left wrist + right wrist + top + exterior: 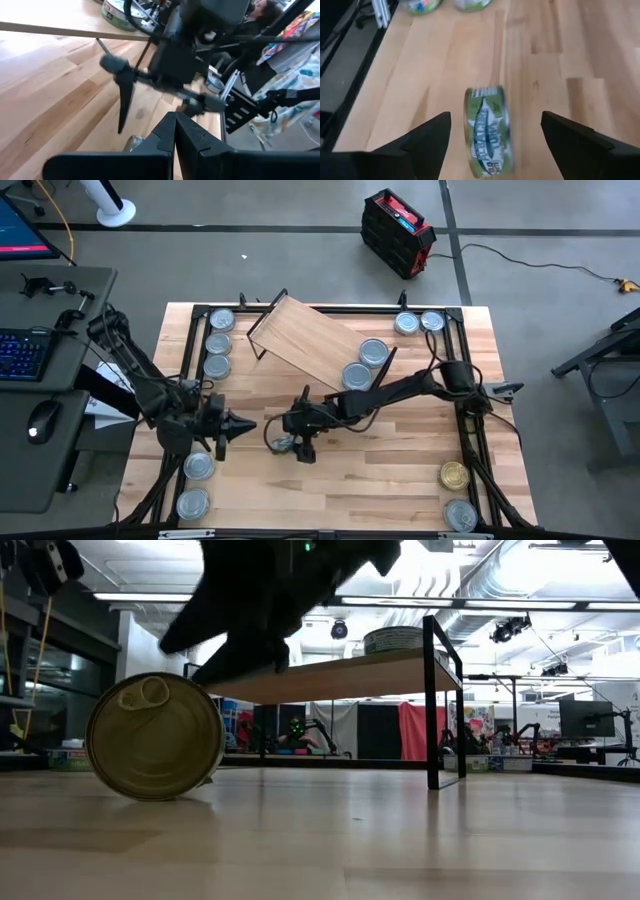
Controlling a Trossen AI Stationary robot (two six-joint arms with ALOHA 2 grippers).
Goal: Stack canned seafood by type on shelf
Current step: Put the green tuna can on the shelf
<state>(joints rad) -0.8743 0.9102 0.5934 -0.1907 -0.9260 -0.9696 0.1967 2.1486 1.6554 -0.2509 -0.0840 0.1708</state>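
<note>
One can (487, 132) with a green-and-blue label stands on its edge on the table, its side wall on the wood; in the low view its pull-tab top (155, 737) faces the near edge. My right gripper (495, 120) is open, with one finger on each side of this can and a gap on both sides. It reaches in from the table's right (292, 442). My left gripper (243, 425) is shut and empty, just left of the can, pointing toward it. The shelf (305, 335) stands askew at the back and carries two cans (365, 363).
Three cans (218, 343) line the far left edge and two (196, 485) the near left. Two more (419, 322) sit at the far right. A gold-topped can (455, 475) and a silver one (460, 515) sit near right. The shelf's black leg (432, 705) stands right of the can.
</note>
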